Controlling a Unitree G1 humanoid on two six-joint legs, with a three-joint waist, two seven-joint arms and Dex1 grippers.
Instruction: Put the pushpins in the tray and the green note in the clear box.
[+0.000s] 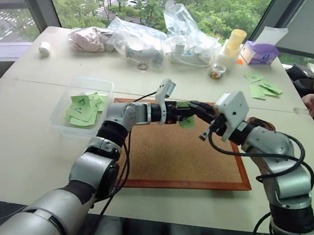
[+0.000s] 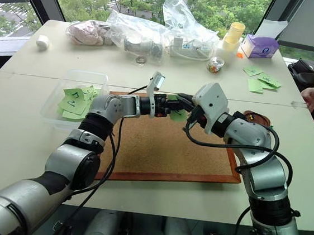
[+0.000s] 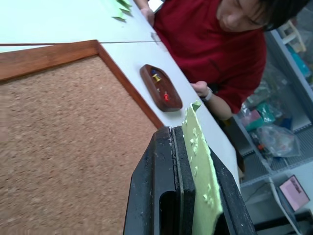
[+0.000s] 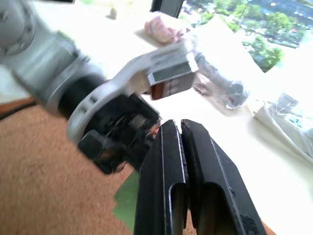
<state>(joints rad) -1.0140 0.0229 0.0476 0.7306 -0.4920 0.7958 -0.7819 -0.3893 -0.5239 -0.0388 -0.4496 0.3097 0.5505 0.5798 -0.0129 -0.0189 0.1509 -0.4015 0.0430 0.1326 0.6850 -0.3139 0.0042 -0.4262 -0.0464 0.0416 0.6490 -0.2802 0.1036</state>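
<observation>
Now one green note (image 1: pixel 187 121) pinched, three pushpins (image 3: pixel 161 91) in tray (image 3: pixel 151 77)

This looks like an office or a robot test room high up in a building. Large windows (image 1: pixel 158 0) with dark slanted frames look down on treetops and parked cars. A broad pale table (image 1: pixel 19 148) carries desk goods: a wood-framed corkboard (image 1: pixel 187 154), loose green sticky notes (image 1: pixel 264 86), clear plastic bags (image 1: pixel 148 41) of supplies, a purple tissue box (image 1: pixel 259 52). A person in a red top (image 3: pixel 205 44) sits at the table's edge, with shelving and storage bins (image 3: pixel 274 132) behind.
</observation>
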